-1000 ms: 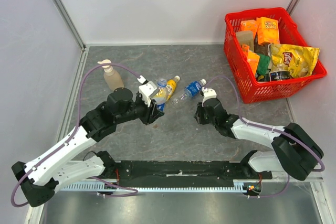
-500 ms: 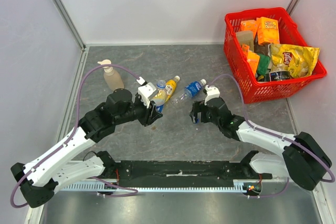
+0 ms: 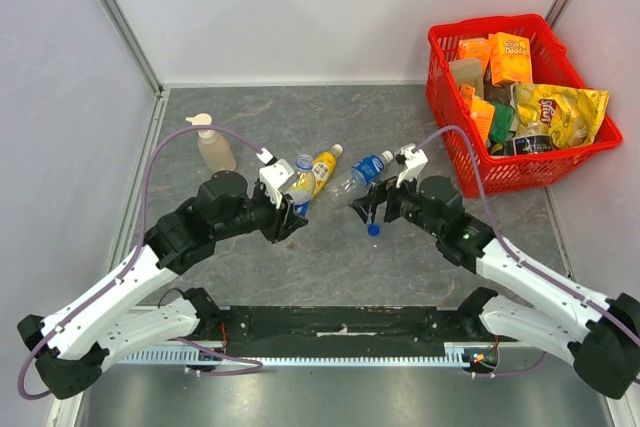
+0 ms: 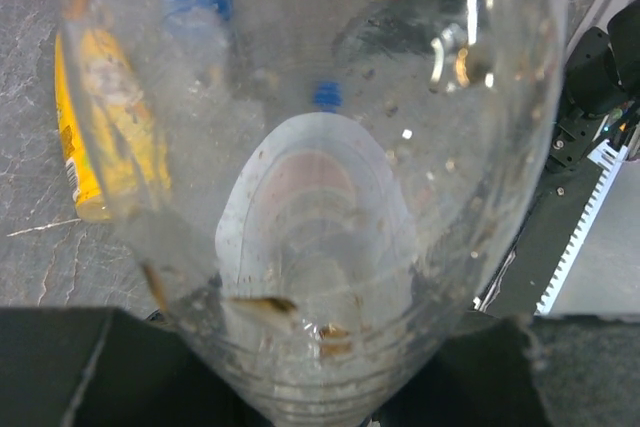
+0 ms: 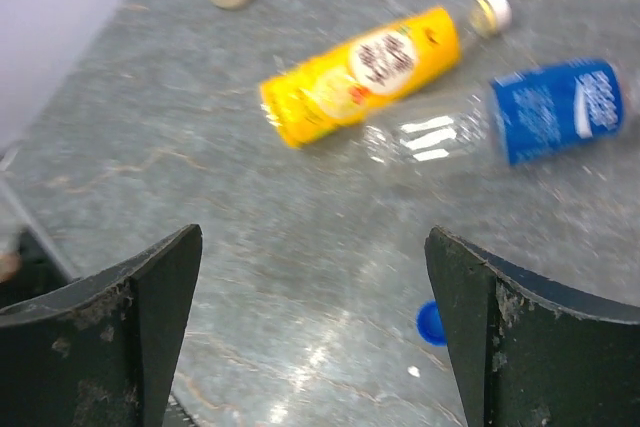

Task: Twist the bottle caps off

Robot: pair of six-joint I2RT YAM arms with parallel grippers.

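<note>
- Right wrist view shows the right gripper (image 5: 310,247) spread wide, its two fingers (image 5: 110,332) far apart with nothing between them, hanging above the table (image 5: 200,197)
- A loose blue cap (image 5: 432,322) lies on the table just inside the right-hand finger and touches neither finger
- Beyond it the yellow juice bottle (image 5: 365,72), with its white cap (image 5: 490,12) on, and the blue-labelled bottle (image 5: 500,117) lie on their sides just beside each other
- The left gripper (image 3: 292,205) is clamped on a clear bottle (image 4: 320,197), whose wall fills the left wrist view; from above, this bottle sits tilted next to the juice bottle
- Compared with a second ago, the right arm has reached farther forward and to the left
- The blue cap, unseen then, now sits bare on the table below the right gripper
- The left arm keeps its grip and has barely shifted
</note>
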